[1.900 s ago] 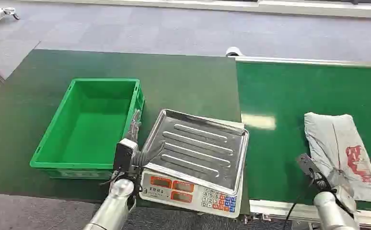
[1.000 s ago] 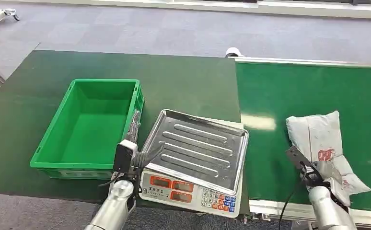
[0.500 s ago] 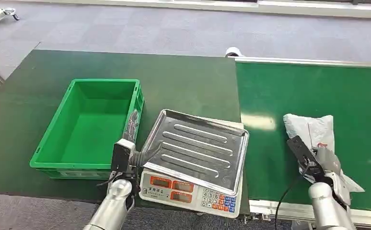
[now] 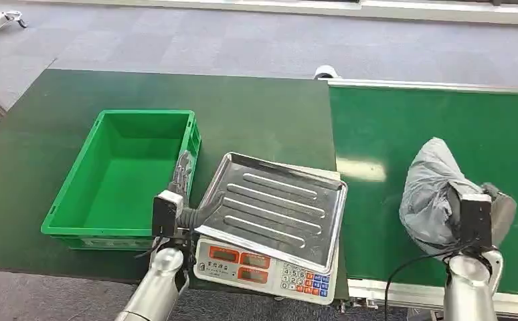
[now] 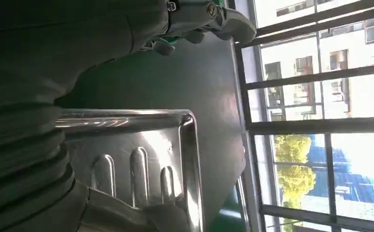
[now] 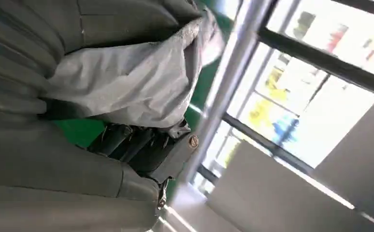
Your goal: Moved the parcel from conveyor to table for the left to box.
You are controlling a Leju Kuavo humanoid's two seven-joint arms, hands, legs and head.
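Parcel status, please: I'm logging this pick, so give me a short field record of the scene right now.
parcel: grey plastic mailer bag, bunched up, above the green conveyor belt
right hand: grips the parcel
left hand: holds nothing, between crate and scale
scale: electronic scale, steel tray bare, at the table's near edge
crate: green plastic crate, nothing inside, on the dark green table

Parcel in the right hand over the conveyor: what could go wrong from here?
1. The grey parcel is a soft bag bunched in the right hand; loose folds might slip out on the way across.
2. The scale sits between the conveyor belt and the green crate; a low carry could clip its steel tray.
3. The left hand rests by the tray's edge, close to where the parcel would likely land.
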